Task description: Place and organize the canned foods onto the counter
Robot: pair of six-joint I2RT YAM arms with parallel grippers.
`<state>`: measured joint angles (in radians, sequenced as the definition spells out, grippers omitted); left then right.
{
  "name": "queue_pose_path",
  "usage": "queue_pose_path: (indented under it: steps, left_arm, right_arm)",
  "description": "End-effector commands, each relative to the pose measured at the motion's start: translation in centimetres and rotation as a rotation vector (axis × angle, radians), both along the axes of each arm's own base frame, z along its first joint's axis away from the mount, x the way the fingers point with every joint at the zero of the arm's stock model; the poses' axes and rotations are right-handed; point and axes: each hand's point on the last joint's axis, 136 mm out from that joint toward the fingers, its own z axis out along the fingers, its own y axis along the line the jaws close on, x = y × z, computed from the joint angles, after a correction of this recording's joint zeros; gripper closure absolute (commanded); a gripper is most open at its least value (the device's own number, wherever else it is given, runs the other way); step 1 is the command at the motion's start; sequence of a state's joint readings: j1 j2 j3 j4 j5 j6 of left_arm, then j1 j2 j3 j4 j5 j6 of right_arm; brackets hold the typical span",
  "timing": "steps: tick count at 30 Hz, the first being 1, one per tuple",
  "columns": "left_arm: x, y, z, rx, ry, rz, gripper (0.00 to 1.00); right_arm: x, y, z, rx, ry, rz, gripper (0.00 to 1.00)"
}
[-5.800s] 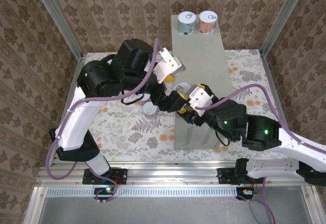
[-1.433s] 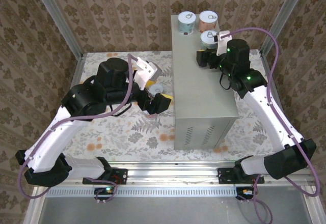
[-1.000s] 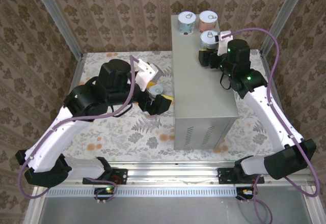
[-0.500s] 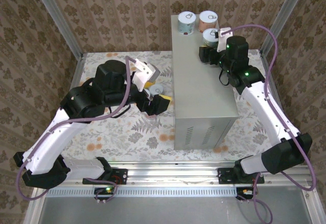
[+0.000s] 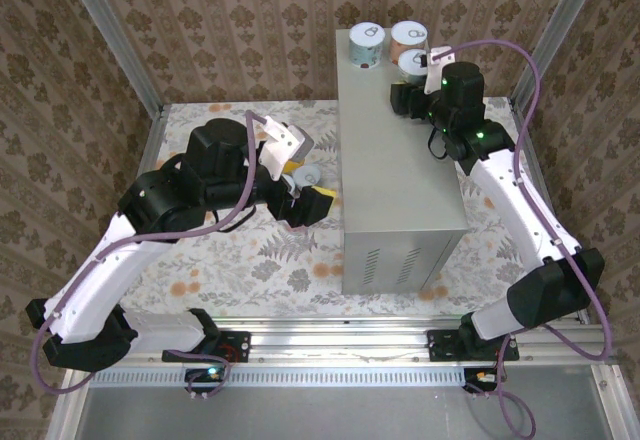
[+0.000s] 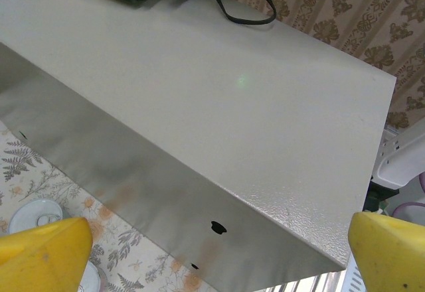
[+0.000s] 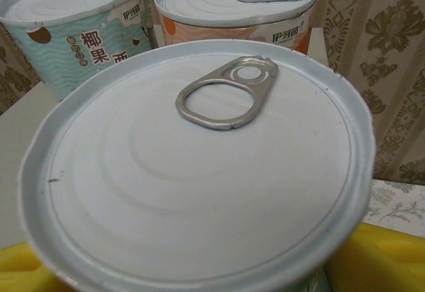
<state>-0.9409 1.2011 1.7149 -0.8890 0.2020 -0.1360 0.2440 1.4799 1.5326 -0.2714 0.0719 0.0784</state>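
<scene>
The counter (image 5: 400, 175) is a tall grey box with two canned foods at its far end, a teal one (image 5: 367, 44) and a pinkish one (image 5: 409, 36). My right gripper (image 5: 418, 80) is shut on a third can (image 5: 411, 60) just in front of the pinkish one. In the right wrist view its lid (image 7: 199, 166) sits between my yellow fingertips (image 7: 388, 259), with the teal can (image 7: 73, 23) and pinkish can (image 7: 232, 6) behind. My left gripper (image 5: 308, 190) hangs open beside the counter's left wall (image 6: 133, 172), above a can (image 5: 306, 174) on the floral floor.
Floral wallpaper panels and metal frame posts (image 5: 115, 45) close in the workspace. White can lids (image 6: 32, 214) lie on the floor below the left gripper's yellow fingertips (image 6: 43, 252). The counter's near half (image 5: 405, 210) is bare.
My right gripper has carried its can farther back along the counter, up to the two cans there. The left arm has barely shifted and stays open.
</scene>
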Motion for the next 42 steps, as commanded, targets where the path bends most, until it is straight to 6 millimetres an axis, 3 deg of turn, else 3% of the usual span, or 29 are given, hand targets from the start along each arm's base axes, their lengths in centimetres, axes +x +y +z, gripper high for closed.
queue_pose_path:
  steps: [1,19,27,33,42]
  left_arm:
    - [-0.1,0.7,0.2,-0.011,0.006,0.022,0.00]
    - [-0.3,1.2,0.2,-0.014,0.006,0.034,0.00]
    - [-0.1,1.0,0.3,-0.014,0.005,0.032,0.00]
    - [0.0,1.0,0.5,-0.015,0.001,0.039,0.00]
    - [0.9,1.7,0.2,0.006,-0.021,0.097,0.00]
  right_arm:
    - [0.5,0.1,-3.3,-0.020,0.103,0.010,0.20]
    - [1.2,0.6,-3.9,-0.010,0.121,0.025,0.20]
    - [0.6,0.3,-3.3,-0.003,0.112,0.015,0.11]
    - [-2.0,-0.4,-1.8,0.018,0.084,0.007,0.01]
    - [-9.0,-1.9,-0.7,0.064,0.093,0.001,0.00]
